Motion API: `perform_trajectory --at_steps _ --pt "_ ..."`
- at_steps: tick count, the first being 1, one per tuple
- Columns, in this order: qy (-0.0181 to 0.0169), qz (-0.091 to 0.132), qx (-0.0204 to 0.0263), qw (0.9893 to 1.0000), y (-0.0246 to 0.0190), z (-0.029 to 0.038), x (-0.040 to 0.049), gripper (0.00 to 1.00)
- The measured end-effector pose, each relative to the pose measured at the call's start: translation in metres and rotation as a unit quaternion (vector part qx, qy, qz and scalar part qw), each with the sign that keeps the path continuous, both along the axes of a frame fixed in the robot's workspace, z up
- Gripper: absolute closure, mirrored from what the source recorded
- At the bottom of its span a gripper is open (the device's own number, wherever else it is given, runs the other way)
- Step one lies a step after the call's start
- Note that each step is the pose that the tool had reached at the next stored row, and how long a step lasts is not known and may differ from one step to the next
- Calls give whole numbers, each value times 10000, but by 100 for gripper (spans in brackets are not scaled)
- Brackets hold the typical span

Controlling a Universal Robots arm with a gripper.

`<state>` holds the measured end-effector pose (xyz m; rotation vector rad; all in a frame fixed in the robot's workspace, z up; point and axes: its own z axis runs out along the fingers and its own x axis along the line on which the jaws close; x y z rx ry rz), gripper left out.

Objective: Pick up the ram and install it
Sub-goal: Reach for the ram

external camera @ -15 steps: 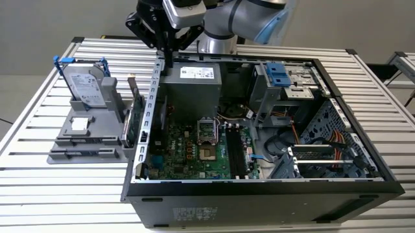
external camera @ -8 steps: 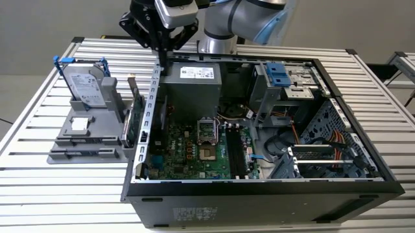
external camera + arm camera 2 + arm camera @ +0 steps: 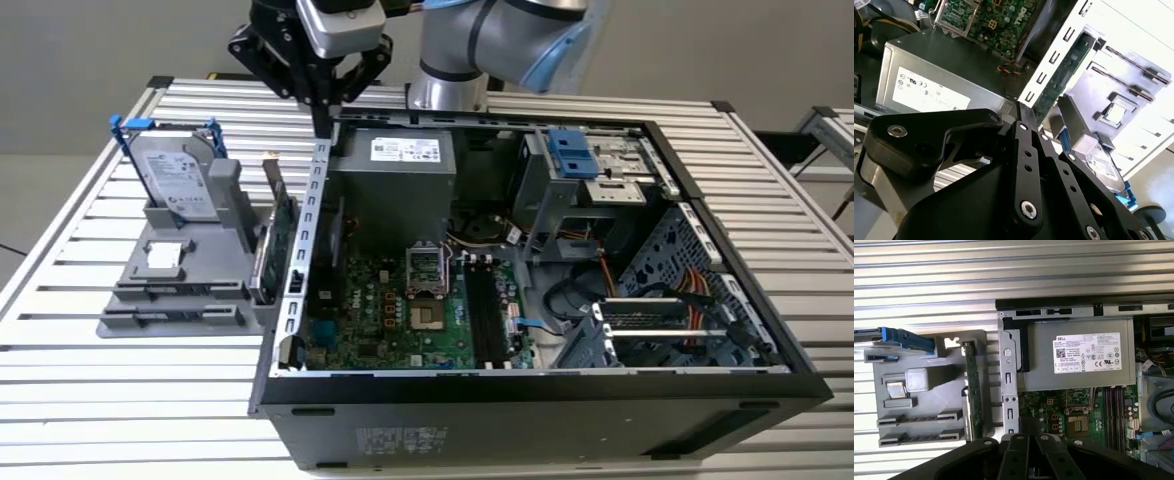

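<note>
My gripper [image 3: 324, 100] hangs over the back corner of the open computer case [image 3: 534, 395], on the exterior view's left, above the case wall beside the power supply [image 3: 394, 165]. Its fingers are shut on nothing, and the dark fingertips point straight down. In both wrist views the closed fingertips show dark, with no ram between them. The motherboard's long dark memory slots [image 3: 487, 310] lie lower in the case, next to the processor socket [image 3: 423, 270].
A grey parts holder [image 3: 174, 300] stands on the slatted table at the exterior view's left of the case. It carries a silver hard drive with blue clips [image 3: 174, 175] and an upright green expansion card [image 3: 274, 245]. Drive cage [image 3: 587, 165] and cables [image 3: 667, 290] fill the case's other side.
</note>
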<state>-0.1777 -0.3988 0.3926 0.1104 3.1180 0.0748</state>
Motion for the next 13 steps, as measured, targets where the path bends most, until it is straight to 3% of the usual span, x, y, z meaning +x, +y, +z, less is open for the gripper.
perform_trajectory --at_steps 13 --pt "0 0 0 10000 0 0 -230 100"
